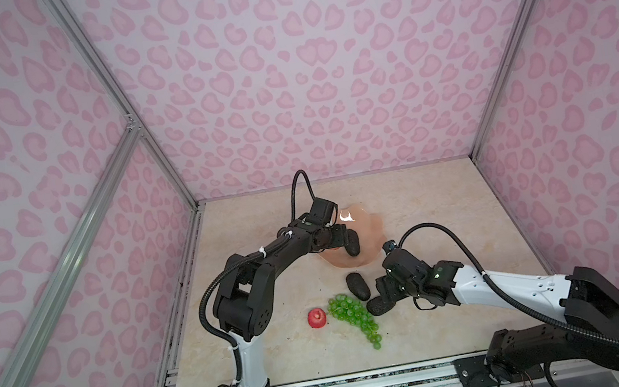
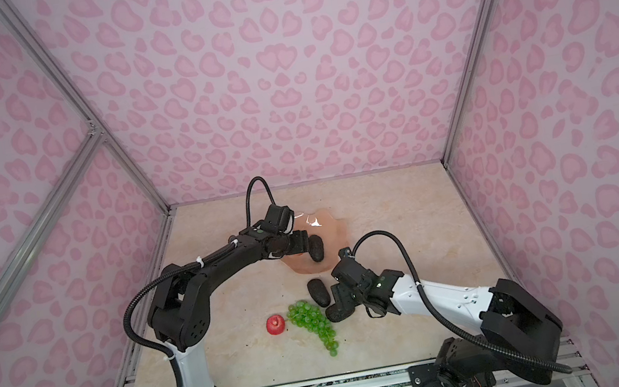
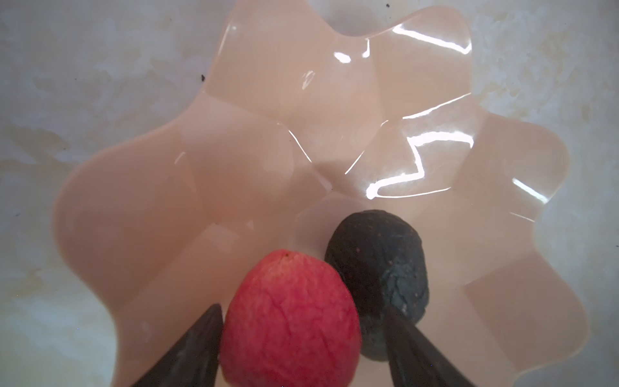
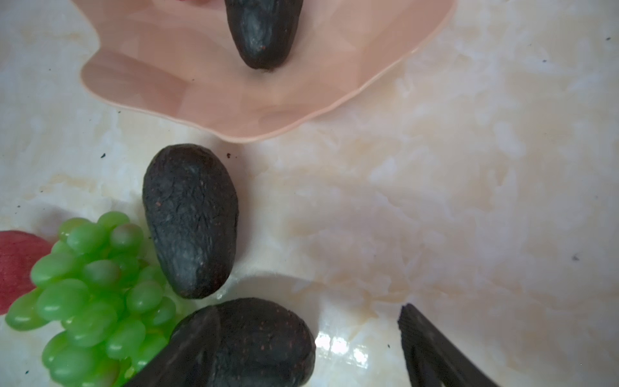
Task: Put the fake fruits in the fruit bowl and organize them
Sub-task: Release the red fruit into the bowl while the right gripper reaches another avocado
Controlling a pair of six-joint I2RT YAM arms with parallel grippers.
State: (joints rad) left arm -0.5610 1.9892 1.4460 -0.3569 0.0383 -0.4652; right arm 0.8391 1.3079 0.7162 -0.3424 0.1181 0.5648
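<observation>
Red fruit lies in the bowl point(image 1: 370, 231), mid-frame in both top views; my left pincer point(image 3: 303, 308) stands part-open around it and should lift clear. My right pincer point(image 4: 304, 311), wide open, straddles an avocado point(image 4: 264, 341) it must grip.

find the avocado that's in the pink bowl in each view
In a top view: avocado below centre, slightly right.
In a top view: avocado just below centre.
Left wrist: avocado lower middle, beside red fruit.
Right wrist: avocado cut by top edge.
Shared landmark: fruit bowl.
</observation>
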